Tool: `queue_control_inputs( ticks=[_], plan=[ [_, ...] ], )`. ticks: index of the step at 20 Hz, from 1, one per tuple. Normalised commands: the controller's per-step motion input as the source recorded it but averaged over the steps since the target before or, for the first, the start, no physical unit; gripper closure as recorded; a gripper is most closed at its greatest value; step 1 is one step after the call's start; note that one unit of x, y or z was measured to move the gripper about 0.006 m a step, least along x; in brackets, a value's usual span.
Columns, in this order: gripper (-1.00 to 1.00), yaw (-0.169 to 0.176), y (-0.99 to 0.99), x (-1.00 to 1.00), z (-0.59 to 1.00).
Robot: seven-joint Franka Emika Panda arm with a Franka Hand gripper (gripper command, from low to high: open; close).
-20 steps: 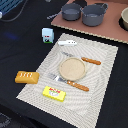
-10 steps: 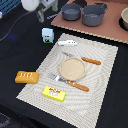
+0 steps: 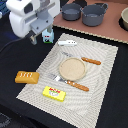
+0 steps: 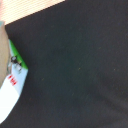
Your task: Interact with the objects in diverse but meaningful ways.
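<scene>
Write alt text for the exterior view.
A white robot gripper hovers beside a blue-and-white carton at the corner of a striped placemat. The mat holds a tan plate and yellow packet; an orange bread loaf lies beside it.

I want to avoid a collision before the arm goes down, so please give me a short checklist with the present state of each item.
1. End effector above the carton: not ok; in the exterior view it hangs beside the carton, toward that view's left.
2. End effector open: ok.
3. Carton upright: ok in the exterior view.
4. Carton in the wrist view: not ok; only at the picture's edge, not centred.
5. Bread loaf and yellow packet away from the arm: ok.
6. Grey pots away from the arm: ok.
</scene>
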Motion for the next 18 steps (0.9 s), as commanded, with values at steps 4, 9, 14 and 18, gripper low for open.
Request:
queue_control_inputs(
  ticks=[4, 9, 14, 18],
  plan=[
    [-1.0, -0.005, -0.68, 0.03, -0.08],
    [-1.0, 0.04, -0.6, 0.01, -0.14],
    [-1.0, 0.111, -0.54, 0.0, -0.23],
    [-1.0, 0.146, -0.44, 0.0, -0.33]
  ],
)
